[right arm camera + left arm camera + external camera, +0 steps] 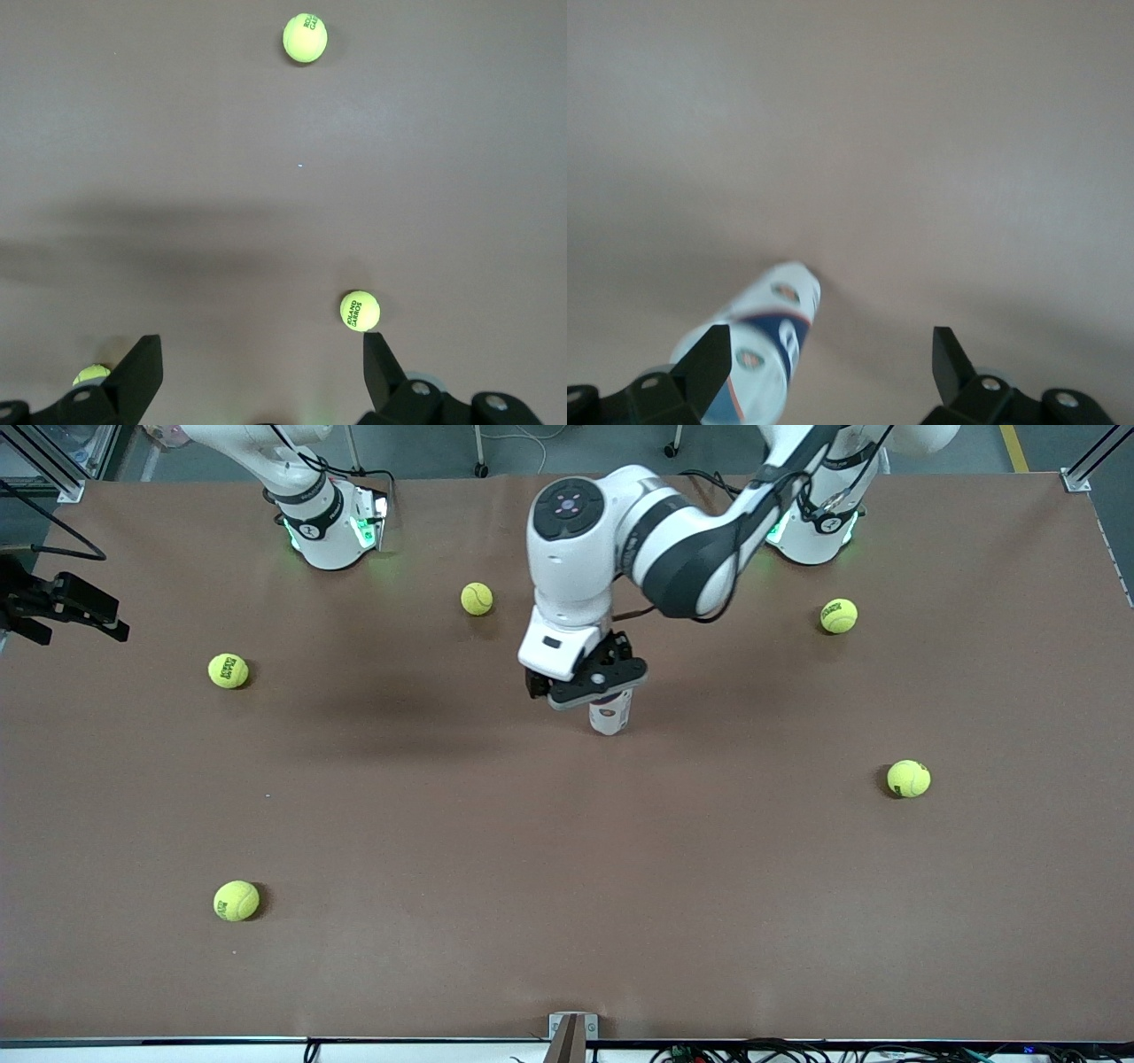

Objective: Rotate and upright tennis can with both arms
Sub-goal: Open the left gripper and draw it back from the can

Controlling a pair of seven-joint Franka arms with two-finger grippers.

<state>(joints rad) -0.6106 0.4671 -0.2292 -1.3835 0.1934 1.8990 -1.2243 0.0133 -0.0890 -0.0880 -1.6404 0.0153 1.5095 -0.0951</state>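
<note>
We see the can [610,714] upright at mid-table. Our left gripper [592,682] hovers over its top, fingers [709,359] spread, one beside the can. Right gripper [257,372] waits high, fingers apart, holding nothing.

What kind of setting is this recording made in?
Most likely a robotics lab bench: a wide brown table with aluminium frame posts at its corners and cables along its edge. The left pincer is over the upright tennis can, open; the right arm waits.
</note>
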